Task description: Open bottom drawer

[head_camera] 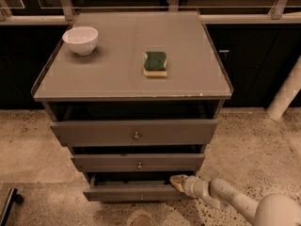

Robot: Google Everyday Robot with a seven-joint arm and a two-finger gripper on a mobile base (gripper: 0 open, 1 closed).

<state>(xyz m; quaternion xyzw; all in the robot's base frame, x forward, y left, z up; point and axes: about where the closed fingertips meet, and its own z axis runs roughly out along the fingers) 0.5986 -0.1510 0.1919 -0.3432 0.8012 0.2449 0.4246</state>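
Matt grey cabinet top (117,74) with a faint sheen, glossy white bowl (81,40) upper left, sponge (155,63) rough green over yellow foam, smooth matt bottom drawer (115,193) front, small metal knob (141,197), speckled stone-like floor (244,140), smooth pale gripper (178,182) lower centre-right at the drawer's upper edge

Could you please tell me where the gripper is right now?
In the camera view, the gripper is low and right of centre, at the right end of the bottom drawer, beneath the middle drawer.
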